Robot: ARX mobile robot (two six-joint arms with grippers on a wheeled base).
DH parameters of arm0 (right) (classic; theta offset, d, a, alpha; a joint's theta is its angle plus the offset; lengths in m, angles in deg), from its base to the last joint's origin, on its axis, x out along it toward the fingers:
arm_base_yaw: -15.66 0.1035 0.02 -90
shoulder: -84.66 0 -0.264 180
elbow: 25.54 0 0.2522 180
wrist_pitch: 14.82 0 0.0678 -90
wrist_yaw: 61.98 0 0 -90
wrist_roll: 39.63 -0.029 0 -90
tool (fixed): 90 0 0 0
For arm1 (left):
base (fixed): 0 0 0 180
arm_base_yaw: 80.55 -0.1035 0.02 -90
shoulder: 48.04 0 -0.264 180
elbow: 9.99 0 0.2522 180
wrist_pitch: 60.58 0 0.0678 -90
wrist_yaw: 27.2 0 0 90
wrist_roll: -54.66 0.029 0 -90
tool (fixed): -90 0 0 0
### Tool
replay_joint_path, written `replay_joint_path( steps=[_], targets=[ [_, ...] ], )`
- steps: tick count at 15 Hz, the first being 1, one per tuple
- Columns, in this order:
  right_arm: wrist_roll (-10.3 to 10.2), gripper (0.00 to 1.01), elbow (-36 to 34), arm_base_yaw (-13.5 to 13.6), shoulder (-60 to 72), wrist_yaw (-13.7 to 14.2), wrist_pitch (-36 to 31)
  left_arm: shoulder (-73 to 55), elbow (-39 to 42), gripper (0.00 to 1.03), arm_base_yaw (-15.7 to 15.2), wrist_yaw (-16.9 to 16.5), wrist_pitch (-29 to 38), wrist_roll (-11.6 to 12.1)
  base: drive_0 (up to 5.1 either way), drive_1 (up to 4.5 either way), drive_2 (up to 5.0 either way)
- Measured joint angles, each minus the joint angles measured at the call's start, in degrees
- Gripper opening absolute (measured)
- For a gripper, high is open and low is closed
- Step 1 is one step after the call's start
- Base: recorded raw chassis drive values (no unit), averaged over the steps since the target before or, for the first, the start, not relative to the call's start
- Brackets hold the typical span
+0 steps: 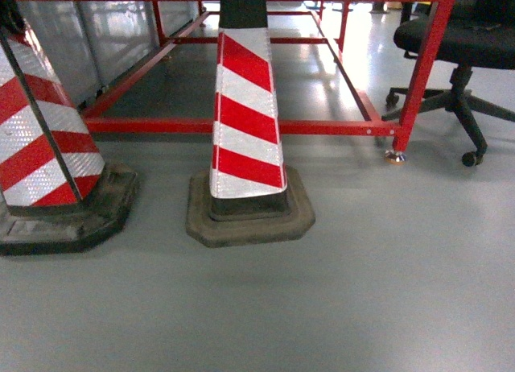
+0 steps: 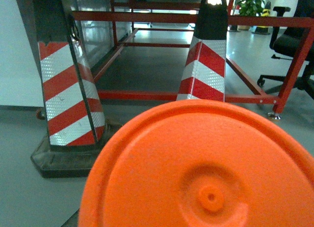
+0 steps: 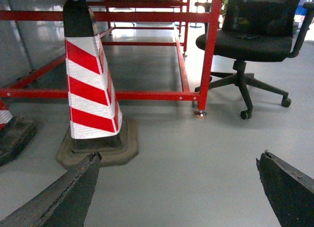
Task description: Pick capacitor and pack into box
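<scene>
The head view looks down on a grey floor [image 1: 362,291]. A red-and-white striped traffic cone [image 1: 245,122] on a dark rubber base stands at the centre of the frame, and a second striped cone [image 1: 44,146] stands at the left edge. Behind them runs a red metal frame [image 1: 241,126], its leg ending on a small foot at the right. A black office chair [image 1: 459,58] on castors sits in the upper right corner. No arm shows in this view.

In the left wrist view a large, round orange object [image 2: 206,173] fills the lower half of the frame, very close to the lens, with a moulded ring and a small central nub. It may be the capacitor, but this cannot be told for certain. The left pincer is not visible there, so its state cannot be told.

In the right wrist view the right pincer [image 3: 179,187] is spread wide, its two dark fingers [image 3: 64,197] at the lower corners with bare floor between them, holding nothing. The box appears in none of the views.
</scene>
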Motion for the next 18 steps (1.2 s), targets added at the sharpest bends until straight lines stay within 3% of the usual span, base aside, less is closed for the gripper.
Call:
replay_joint_path(
  steps=[14, 18],
  targets=[
    [0.00, 0.98, 0.00, 0.00, 0.00, 0.04, 0.07, 0.00, 0.00, 0.43, 0.00, -0.02, 0.00, -0.02, -0.1, 3.84, -4.0],
    [0.00, 0.98, 0.00, 0.00, 0.00, 0.02, 0.00, 0.02, 0.00, 0.43, 0.00, 0.00, -0.17, 0.00, 0.0, 0.00, 0.0]
  ],
)
